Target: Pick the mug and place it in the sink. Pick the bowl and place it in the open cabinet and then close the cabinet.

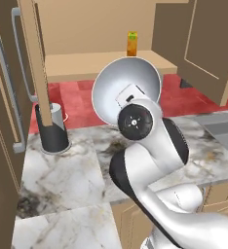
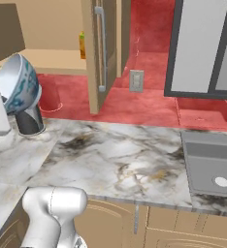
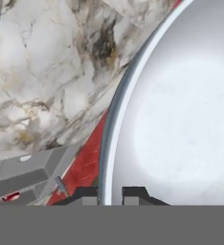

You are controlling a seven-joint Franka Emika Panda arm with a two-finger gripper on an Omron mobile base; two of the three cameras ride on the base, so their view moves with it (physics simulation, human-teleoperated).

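Observation:
The white bowl [image 1: 125, 83] with blue pattern on its outside [image 2: 19, 80] hangs tilted on its side above the marble counter, in front of the open cabinet's shelf [image 1: 82, 64]. My gripper [image 3: 110, 195] is shut on the bowl's rim [image 3: 106, 143], one finger inside and one outside. The bowl's pale inside faces the left base camera. The cabinet's doors [image 1: 208, 41] [image 2: 100, 48] stand open. The mug [image 3: 11, 196] shows as a small red shape lying in the grey sink [image 3: 25, 172] [image 2: 210, 167].
An orange bottle [image 1: 132, 44] stands at the back of the cabinet shelf. A dark cylindrical holder [image 1: 52, 130] sits on the counter [image 2: 120, 155] to the left of the bowl in the left base view. A grey glass-fronted cabinet [image 2: 202, 48] hangs above the sink.

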